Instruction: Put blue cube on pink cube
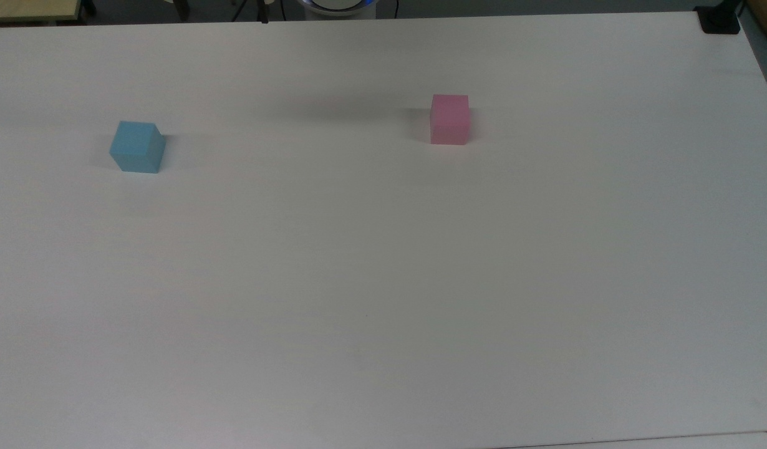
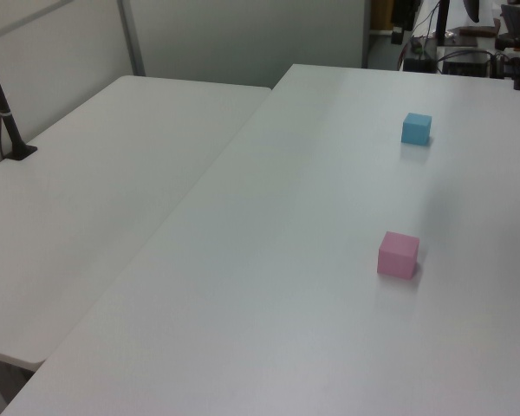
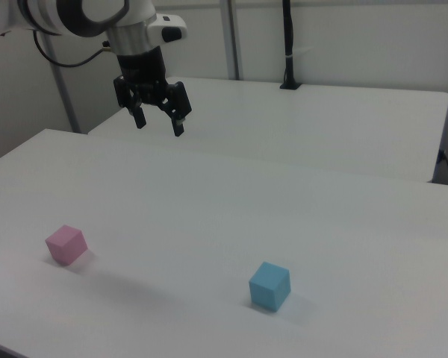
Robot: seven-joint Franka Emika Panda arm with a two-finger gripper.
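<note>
The blue cube (image 1: 138, 147) rests on the white table at the top view's left; it also shows far back in the left view (image 2: 416, 128) and low in the right view (image 3: 269, 286). The pink cube (image 1: 449, 119) stands apart from it, right of centre in the top view, nearer in the left view (image 2: 398, 255), and at the right view's left (image 3: 66, 245). My gripper (image 3: 160, 124) hangs high above the table in the right view, open, with nothing between its black fingers, well away from both cubes.
The white table (image 1: 383, 280) spreads wide around the cubes. A second white table (image 2: 95, 199) adjoins it, carrying a black pole on a clamp base (image 2: 7, 121). Another black mount (image 1: 719, 20) sits at the top view's far right corner.
</note>
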